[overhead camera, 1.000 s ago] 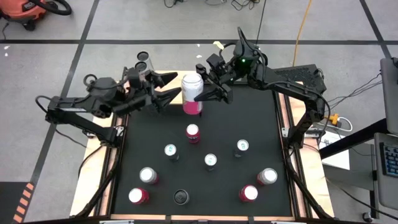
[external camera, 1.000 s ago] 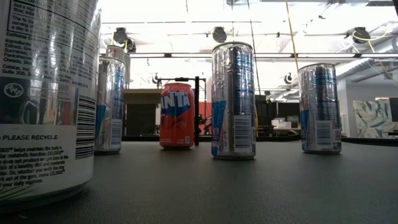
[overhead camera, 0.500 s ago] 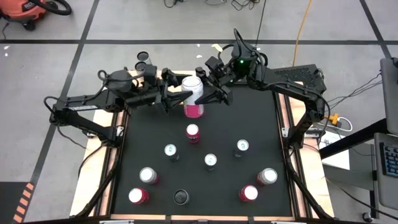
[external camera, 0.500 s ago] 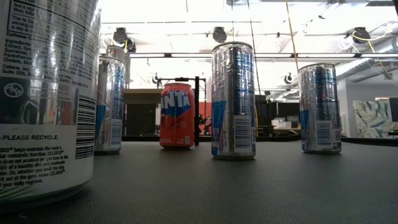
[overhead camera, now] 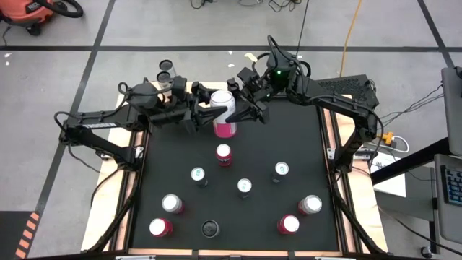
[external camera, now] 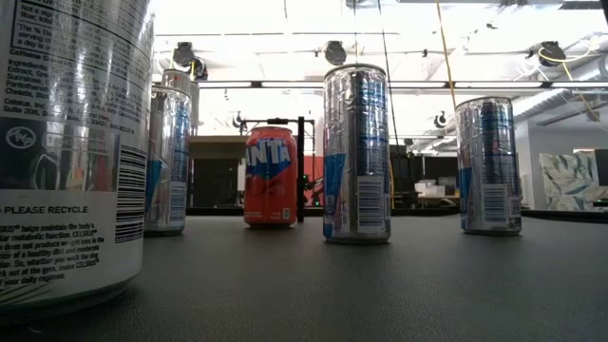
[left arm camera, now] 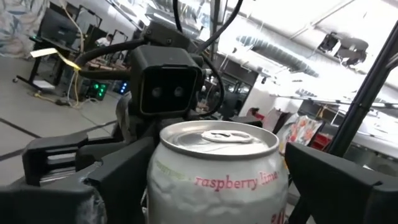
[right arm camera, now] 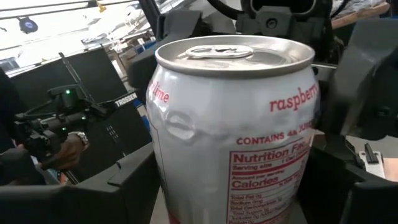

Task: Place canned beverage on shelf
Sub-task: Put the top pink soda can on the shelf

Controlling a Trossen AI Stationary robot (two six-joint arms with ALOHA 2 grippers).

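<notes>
A white-and-pink raspberry-lime can (overhead camera: 224, 113) stands upright in the air above the far middle of the black mat (overhead camera: 303, 152). My right gripper (overhead camera: 236, 110) is shut on it and reaches in from the far right. My left gripper (overhead camera: 213, 110) comes level from the left and is open. Its fingers (left arm camera: 118, 180) stand on either side of the can (left arm camera: 217, 174), with a gap showing on one side. A strip of pale wood (overhead camera: 193, 87), the shelf as far as I can tell, shows at the far edge under the arms. My right gripper pinches the can's side wall (right arm camera: 163, 168) between its two fingers (right arm camera: 121, 183), about level, from the table's far right. The wall shows a dent (right arm camera: 180, 124) below the rim. The can sits upright, top up, lifted clear of the mat.
Several cans stand spread over the near half of the mat, the closest (overhead camera: 224, 153) just below the held one. Others are a pink one (overhead camera: 160, 227) and a dark one (overhead camera: 210, 228). In the low view an orange can (external camera: 271, 176) stands before a black frame (external camera: 300, 166).
My left gripper has moved toward the table's right, up to the held can, and has turned a little. Its fingers now flank the can instead of standing left of it. The can and my right gripper have kept still.
</notes>
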